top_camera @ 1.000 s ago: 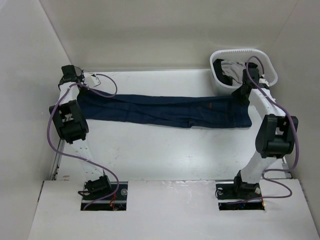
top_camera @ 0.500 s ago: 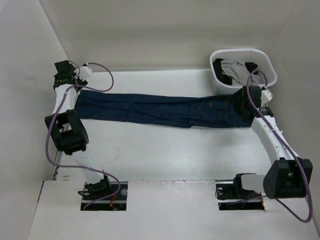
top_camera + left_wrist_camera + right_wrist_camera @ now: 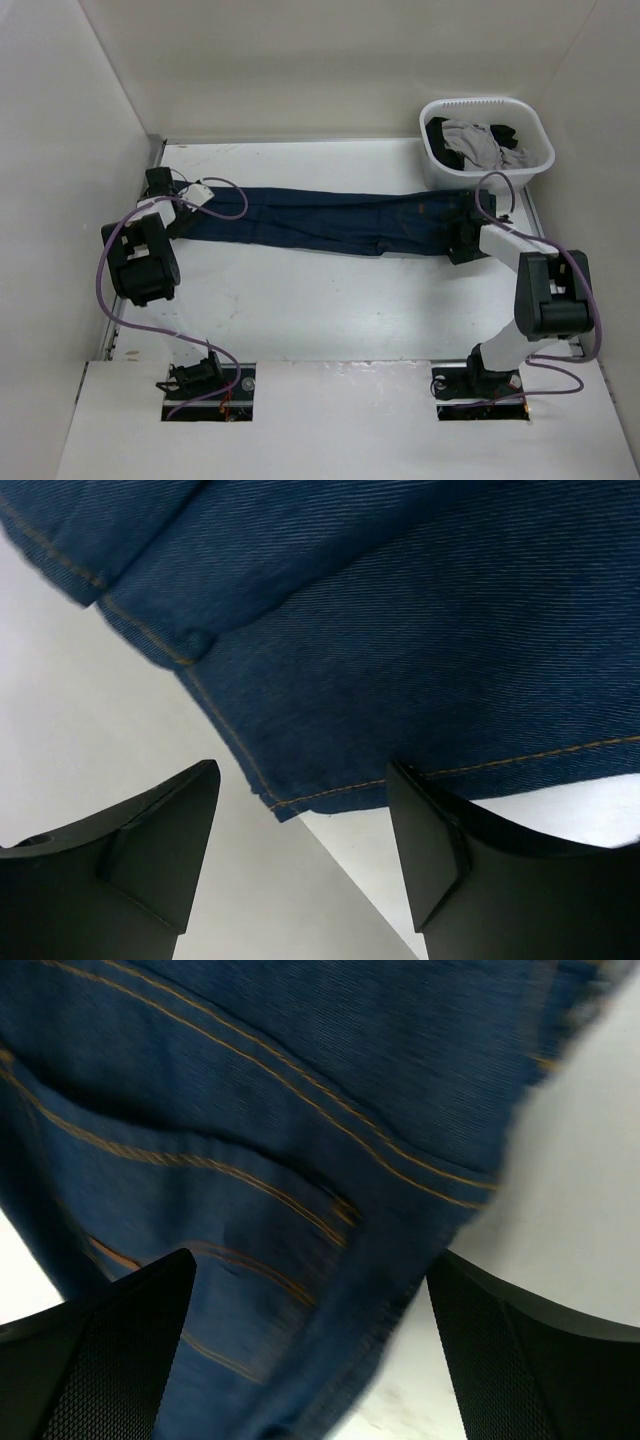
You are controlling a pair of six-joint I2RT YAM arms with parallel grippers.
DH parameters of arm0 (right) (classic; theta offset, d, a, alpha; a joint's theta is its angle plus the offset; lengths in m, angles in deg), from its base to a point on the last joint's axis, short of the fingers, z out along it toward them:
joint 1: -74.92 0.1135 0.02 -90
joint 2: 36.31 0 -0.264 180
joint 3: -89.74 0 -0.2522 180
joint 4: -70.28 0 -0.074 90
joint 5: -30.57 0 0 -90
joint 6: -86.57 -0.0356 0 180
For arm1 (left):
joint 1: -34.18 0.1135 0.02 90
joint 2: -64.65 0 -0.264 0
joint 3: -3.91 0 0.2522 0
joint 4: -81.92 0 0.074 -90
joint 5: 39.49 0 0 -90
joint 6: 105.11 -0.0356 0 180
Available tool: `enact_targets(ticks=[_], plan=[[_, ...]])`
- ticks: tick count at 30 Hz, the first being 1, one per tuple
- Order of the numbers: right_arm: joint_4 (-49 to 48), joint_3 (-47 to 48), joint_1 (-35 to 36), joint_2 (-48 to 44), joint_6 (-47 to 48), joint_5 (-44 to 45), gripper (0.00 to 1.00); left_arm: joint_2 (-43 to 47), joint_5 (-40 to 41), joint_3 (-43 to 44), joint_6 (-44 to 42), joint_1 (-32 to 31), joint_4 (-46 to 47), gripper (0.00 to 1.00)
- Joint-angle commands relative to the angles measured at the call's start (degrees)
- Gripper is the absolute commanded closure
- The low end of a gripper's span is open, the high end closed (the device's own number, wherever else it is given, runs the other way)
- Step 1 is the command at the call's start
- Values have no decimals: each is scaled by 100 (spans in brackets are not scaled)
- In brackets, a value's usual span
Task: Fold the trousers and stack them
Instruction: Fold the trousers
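**Desk:** What fills the frame?

**Photographer:** Dark blue denim. The trousers (image 3: 250,1110), seen close up, are crossed by paired lines of orange stitching (image 3: 262,1192) running diagonally from upper left to lower right.

**Desk:** And around the cloth?

**Photographer:** A rough, slightly blurred edge drops down its right side, with white table (image 3: 580,1160) beyond. A sliver of the same white shows at lower left.

**Desk:** The gripper?

**Photographer:** The right gripper (image 3: 312,1280) hangs over the cloth. Its two black fingers (image 3: 110,1360) are spread wide at the bottom corners, with denim lying between them and the right-hand finger over bare table. Whether either tip touches the fabric cannot be told.
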Motion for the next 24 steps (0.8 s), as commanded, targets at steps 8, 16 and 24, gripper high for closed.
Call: enact_targets(ticks=[8,16,24], plan=[[7,187,-154,543,-889,-569,81,-176,202,-262,176,317,182,41],[382,-692,-531,-684,-566,-570,100,227,53,-596,105,624,-573,75],[1569,-1063,-2006,-2593,1463,-1062,100,1933,-1772,17,885,1239,-2874,53]])
